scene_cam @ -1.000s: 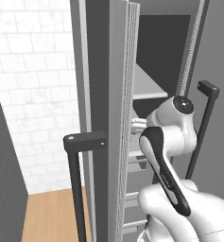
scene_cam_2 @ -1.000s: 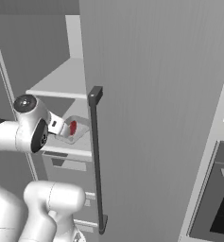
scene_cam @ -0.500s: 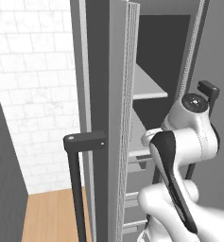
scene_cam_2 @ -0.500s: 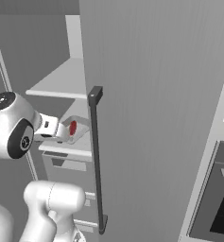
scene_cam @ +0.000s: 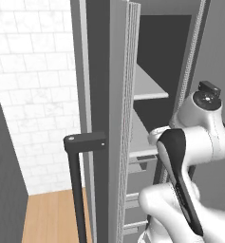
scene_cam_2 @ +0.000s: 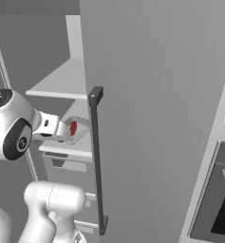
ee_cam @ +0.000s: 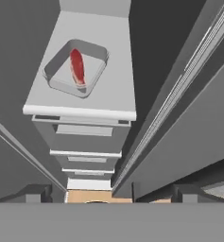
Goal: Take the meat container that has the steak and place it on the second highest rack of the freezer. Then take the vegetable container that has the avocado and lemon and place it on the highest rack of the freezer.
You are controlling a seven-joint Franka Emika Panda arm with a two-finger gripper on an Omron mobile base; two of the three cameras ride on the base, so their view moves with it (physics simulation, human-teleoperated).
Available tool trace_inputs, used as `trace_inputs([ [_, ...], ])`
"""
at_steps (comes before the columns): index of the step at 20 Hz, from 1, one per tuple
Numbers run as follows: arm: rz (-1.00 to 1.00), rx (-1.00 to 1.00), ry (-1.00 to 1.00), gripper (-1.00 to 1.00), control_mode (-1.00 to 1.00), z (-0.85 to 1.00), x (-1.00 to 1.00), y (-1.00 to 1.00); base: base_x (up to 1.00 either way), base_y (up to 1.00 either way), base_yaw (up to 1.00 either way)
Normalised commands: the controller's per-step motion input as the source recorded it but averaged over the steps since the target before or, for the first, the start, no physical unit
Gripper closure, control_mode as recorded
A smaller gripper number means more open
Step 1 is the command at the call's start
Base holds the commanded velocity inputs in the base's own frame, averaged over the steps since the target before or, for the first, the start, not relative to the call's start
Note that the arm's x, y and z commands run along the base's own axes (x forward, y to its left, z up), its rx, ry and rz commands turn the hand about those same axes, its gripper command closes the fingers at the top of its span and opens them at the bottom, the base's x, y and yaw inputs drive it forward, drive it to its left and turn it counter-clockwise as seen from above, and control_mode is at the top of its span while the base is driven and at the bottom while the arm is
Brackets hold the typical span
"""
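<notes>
The arm is pulling back from the freezer (scene_cam_2: 147,95), pincer (ee_cam: 108,194) spread and empty. The steak (ee_cam: 77,67) tray is sitting on the second rack (ee_cam: 108,101); the vegetable container is still waiting.

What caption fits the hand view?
Red steak in a shallow grey tray resting on a white freezer shelf above drawers.
</notes>
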Motion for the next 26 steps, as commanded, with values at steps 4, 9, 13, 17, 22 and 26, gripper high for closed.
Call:
trace_inputs([
  [4, 0.0, 0.16, 0.0, -1.0, -1.0, 0.17, -0.28, -0.33, 0.0, 0.0, 0.0],
  [9, 0.0, 0.09, -0.02, -1.0, -1.0, 0.03, -0.14, -0.21, 0.0, 0.0, 0.0],
  [13, 0.0, -0.02, 0.0, -1.0, -1.0, 0.13, -0.09, 0.02, 0.0, 0.0, 0.0],
  [17, -0.03, 0.0, 0.0, -1.0, -1.0, 0.1, -0.12, 0.14, 0.0, 0.0, 0.0],
  [22, 0.0, -0.01, 0.0, -1.0, -1.0, 0.03, 0.0, 0.09, 0.0, 0.0, 0.0],
  [26, 0.0, -0.05, 0.0, -1.0, -1.0, 0.0, 0.0, 0.21, 0.0, 0.0, 0.0],
])
